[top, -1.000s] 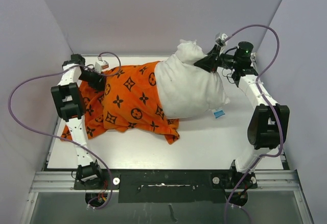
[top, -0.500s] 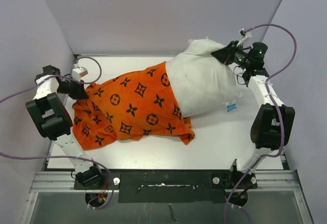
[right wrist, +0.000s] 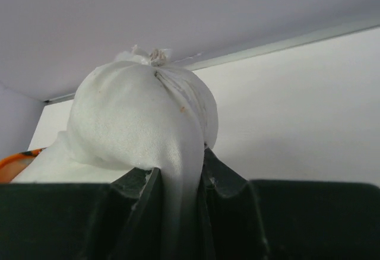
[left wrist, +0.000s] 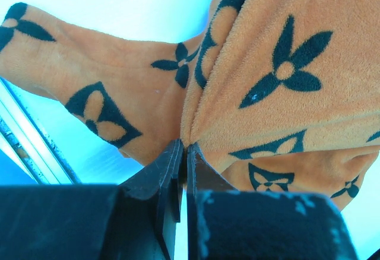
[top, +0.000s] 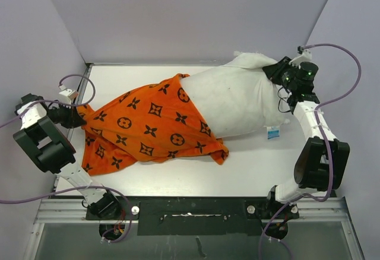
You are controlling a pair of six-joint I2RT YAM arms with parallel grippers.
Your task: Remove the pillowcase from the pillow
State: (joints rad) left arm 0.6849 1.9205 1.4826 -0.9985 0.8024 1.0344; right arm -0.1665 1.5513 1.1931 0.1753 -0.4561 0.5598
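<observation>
Pillowcase (top: pixel 148 130) pulled further off pillow (top: pixel 237 102), pinched in L end effector (left wrist: pixel 183 148).

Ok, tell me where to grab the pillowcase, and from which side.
Pinch the pillowcase at its bunched left end, from the left: the pillow sticks out of its right side, so a leftward pull should slide it off. The left gripper pinches a fold there.

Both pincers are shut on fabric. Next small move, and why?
Probably draw the right pincer rightward, away from the left pincer, which should hold. The left one pinches the pillowcase at its left end and the right one pinches a corner of the pillow. The pillowcase wraps only the pillow's left part, so pulling apart should slide it off.
</observation>
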